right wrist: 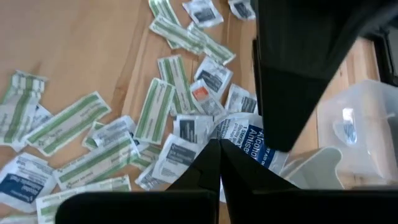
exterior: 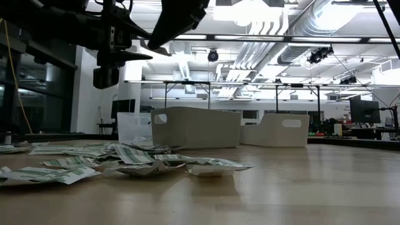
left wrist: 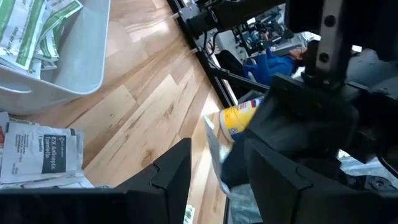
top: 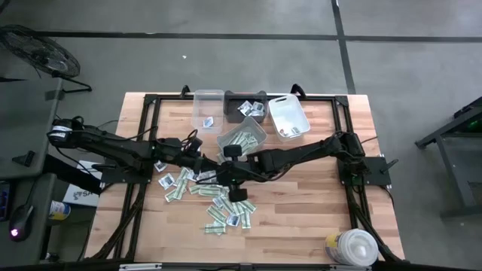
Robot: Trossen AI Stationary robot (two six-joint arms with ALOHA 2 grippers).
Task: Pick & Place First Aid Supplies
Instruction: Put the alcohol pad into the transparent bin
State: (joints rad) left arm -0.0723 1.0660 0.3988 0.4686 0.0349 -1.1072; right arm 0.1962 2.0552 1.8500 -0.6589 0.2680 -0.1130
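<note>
Both arms meet over the middle of the wooden surface [top: 301, 196], above the loose pile of packets [top: 218, 199]. The left claw [left wrist: 214, 171] hangs tilted over the pile with its fingers [left wrist: 174, 171] partly apart, and a thin silvery packet [left wrist: 214, 152] stands between them; the left claw has not closed on it yet. The right claw [right wrist: 219, 163] is just beside the left one, over the same pile, and its fingers are shut on that same thin packet.

Directly under the right claw lie green-and-white strips [right wrist: 155, 109] and squarish white packets with dark print [right wrist: 179, 152], some overlapping. More packets spread toward the near edge of the surface, beyond both claws.

Behind the claws stand the bins: a grey bin [top: 242, 138] with strips inside is the nearest one, then a clear bin [top: 208, 111], a dark bin [top: 248, 108] with some packets, and a white bin [top: 288, 118]. A round tub [top: 352, 247] stands far from the claws, at the near right corner.
</note>
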